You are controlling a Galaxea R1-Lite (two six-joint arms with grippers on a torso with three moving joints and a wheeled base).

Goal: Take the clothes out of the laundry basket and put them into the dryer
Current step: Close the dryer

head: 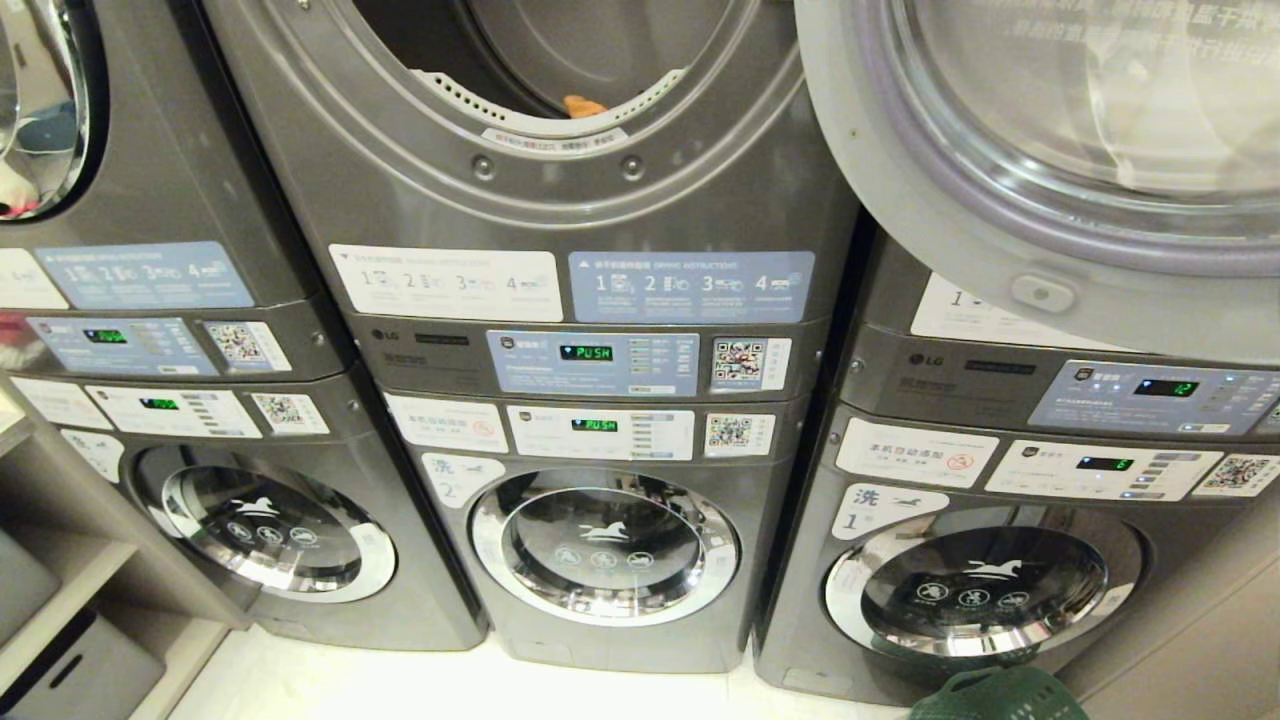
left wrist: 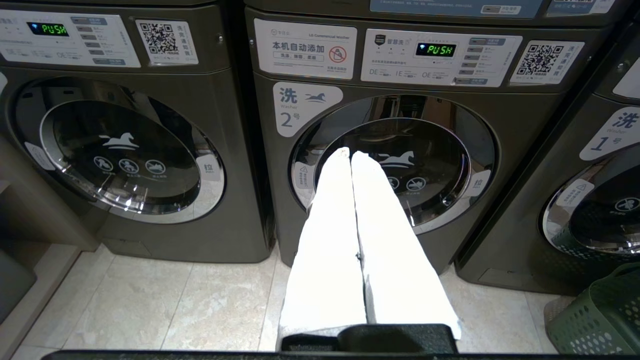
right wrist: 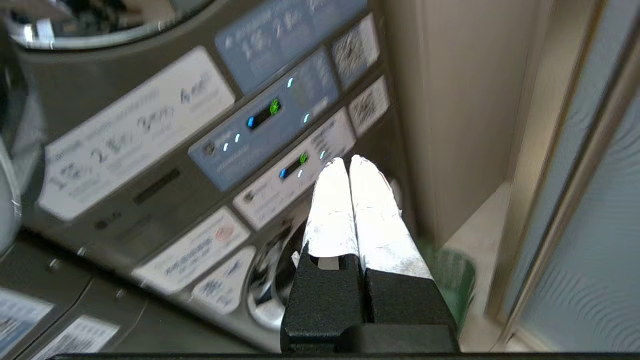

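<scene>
Nearest the robot, the left gripper [left wrist: 350,152] hangs low in front of washer 2 [left wrist: 395,170], its 2 white fingers [left wrist: 330,240] pressed together with nothing between them, pointing at the round glass door. The right gripper [right wrist: 347,161] is also closed and empty, its white fingers [right wrist: 380,220] touching along their length; it is held in front of the control panels [right wrist: 270,130] of the right-hand stack, beside a beige wall [right wrist: 450,115]. Neither arm appears in the head view. The green laundry basket [head: 1000,697] stands on the pale tiled floor [head: 400,690] at the foot of washer 1 [head: 980,590], at the robot's right; in the left wrist view the basket [left wrist: 595,320] sits well to the side of the left gripper, and in the right wrist view a blurred green shape [right wrist: 452,280], probably that basket, shows below and beyond the right gripper, apart from it. Its contents cannot be made out. Farther back stand 3 stacked units, each a washer below and a dryer above. The middle dryer [head: 540,130] has its opening uncovered, and a small orange item [head: 585,105] lies at the lip of the drum. Its open door [head: 1050,170] swings out over the right-hand stack. Green "PUSH" displays [head: 587,353] glow on the middle unit's panels.
</scene>
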